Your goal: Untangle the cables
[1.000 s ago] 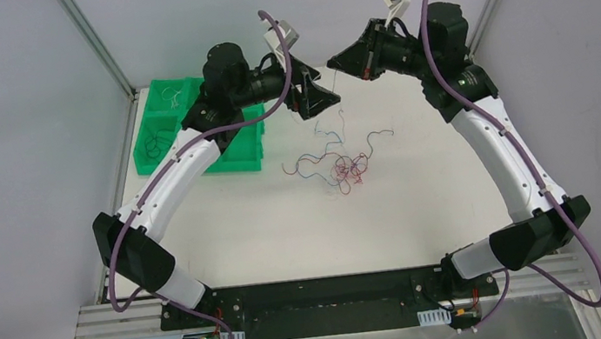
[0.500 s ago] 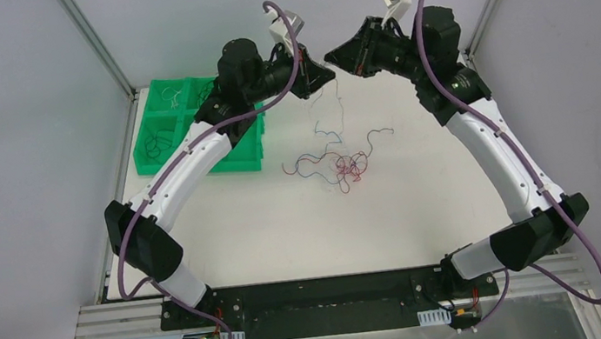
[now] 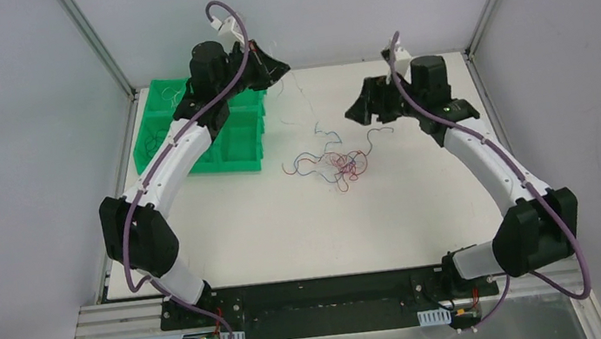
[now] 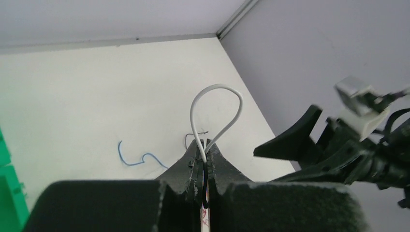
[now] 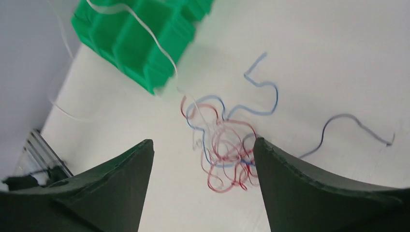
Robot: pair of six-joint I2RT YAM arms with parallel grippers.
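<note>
My left gripper (image 3: pixel 279 66) is raised at the back of the table, beside the green bin, and shut on a white cable (image 4: pixel 216 104). The cable loops up out of the pinched left gripper (image 4: pixel 207 146), and in the right wrist view it (image 5: pixel 155 44) hangs in front of the bin. A knot of red and blue cables (image 3: pixel 343 164) lies mid-table. My right gripper (image 3: pixel 360 112) hovers just right of and behind it, open and holding nothing. In its own view the right gripper (image 5: pixel 203 143) frames the knot (image 5: pixel 227 157) between wide-spread fingers.
A green compartmented bin (image 3: pixel 228 144) with a few cables in it stands at the back left, also in the right wrist view (image 5: pixel 140 38). A loose blue cable (image 3: pixel 323 131) and a dark cable (image 3: pixel 380 134) lie behind the knot. Grey walls enclose the table.
My left gripper shut on the white cable and carried it back and left toward the bin. My right gripper let go, opened, and dropped down beside the knot.
</note>
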